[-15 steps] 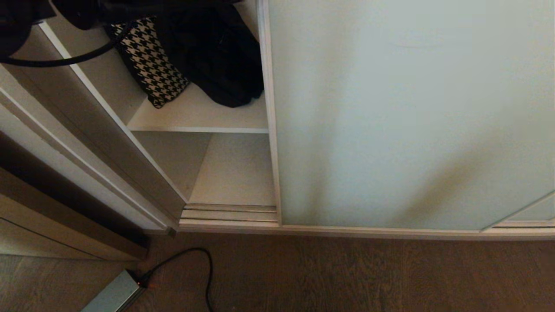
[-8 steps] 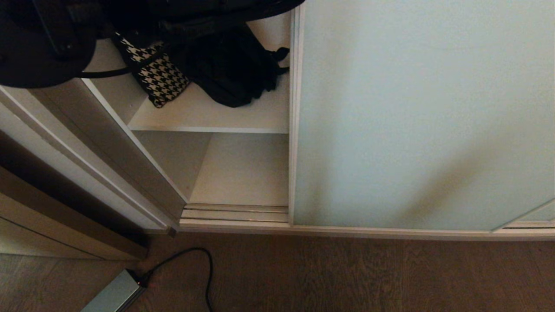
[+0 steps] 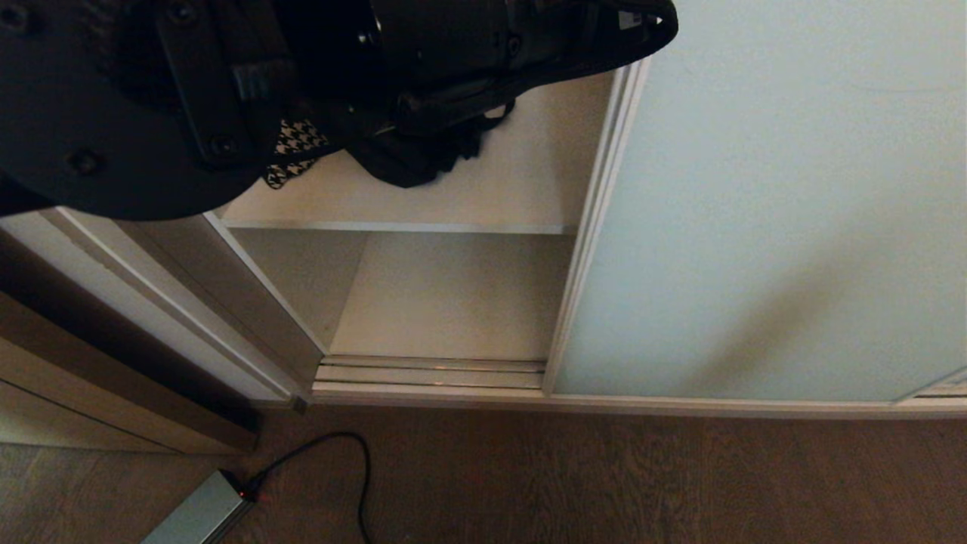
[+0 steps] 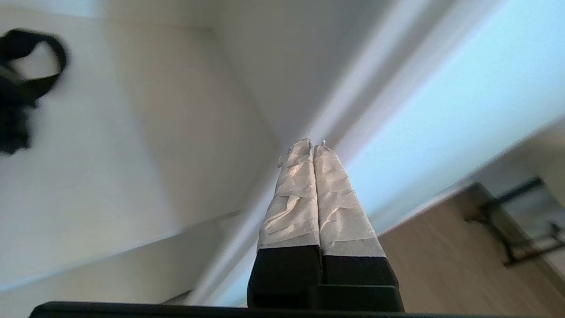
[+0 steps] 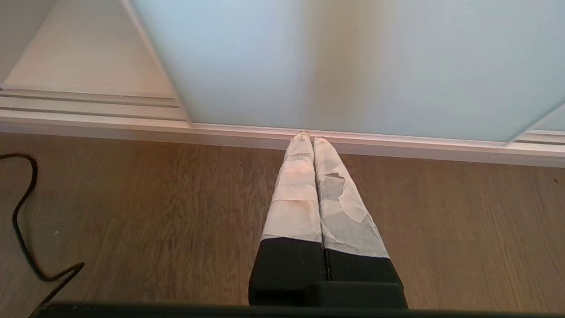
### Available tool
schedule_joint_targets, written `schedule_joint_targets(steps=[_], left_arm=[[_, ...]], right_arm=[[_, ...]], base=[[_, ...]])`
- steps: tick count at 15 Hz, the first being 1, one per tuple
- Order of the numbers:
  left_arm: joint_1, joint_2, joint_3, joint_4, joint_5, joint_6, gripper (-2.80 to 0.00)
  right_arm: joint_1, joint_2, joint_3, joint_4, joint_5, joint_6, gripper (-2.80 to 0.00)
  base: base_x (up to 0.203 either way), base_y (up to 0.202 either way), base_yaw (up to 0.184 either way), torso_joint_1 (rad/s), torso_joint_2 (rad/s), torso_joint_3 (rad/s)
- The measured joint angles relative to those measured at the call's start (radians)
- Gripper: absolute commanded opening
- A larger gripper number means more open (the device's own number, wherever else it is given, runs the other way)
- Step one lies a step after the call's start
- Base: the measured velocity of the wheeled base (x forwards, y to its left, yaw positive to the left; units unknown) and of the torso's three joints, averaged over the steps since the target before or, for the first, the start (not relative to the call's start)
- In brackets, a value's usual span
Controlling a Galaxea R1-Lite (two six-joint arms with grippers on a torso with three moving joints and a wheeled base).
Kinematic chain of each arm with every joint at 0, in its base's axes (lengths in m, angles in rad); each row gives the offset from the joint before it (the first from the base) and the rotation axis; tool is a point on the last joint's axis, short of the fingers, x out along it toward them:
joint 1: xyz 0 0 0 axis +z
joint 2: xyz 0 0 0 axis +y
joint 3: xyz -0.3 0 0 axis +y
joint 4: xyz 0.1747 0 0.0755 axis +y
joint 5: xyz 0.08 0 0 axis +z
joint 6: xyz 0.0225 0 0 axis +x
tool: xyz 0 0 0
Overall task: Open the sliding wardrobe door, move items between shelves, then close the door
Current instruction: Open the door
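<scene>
While our left gripper (image 4: 313, 148) presses clenched, empty, against cream edge of sliding wardrobe door (image 3: 770, 227), we see door partway open, covering wardrobe's right side. Black bag (image 3: 412, 159) lies on upper shelf (image 3: 468, 198), beside houndstooth item (image 3: 291, 147). Lower shelf (image 3: 446, 302) bare. Our right gripper (image 5: 312, 140) clenched, empty, parked low over wooden floor (image 5: 176, 212).

Pale blue-green door (image 3: 793, 227); black bags (image 3: 423, 155)
</scene>
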Motion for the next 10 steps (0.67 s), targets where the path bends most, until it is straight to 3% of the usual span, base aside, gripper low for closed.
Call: schedule_joint_targets(steps=[4,7,10], left_arm=[[0.036,-0.028,-0.006,-0.001,0.064,0.022,-2.8],[0.172,-0.088,0.027,-0.001,0.168,0.106,-2.8],[0.33,-0.199,0.222,0.0,0.235,0.147,-2.8]], right_arm=[[0.0,0.0,0.0,0.0,0.0,0.0,-2.8],[0.0,0.0,0.0,0.0,0.0,0.001,-2.8],[0.0,0.0,0.0,0.0,0.0,0.001,-2.8]], base=[[0.0,0.0,0.0,0.0,0.0,0.0],[0.0,0.0,0.0,0.0,0.0,0.0],[0.0,0.0,0.0,0.0,0.0,0.0]])
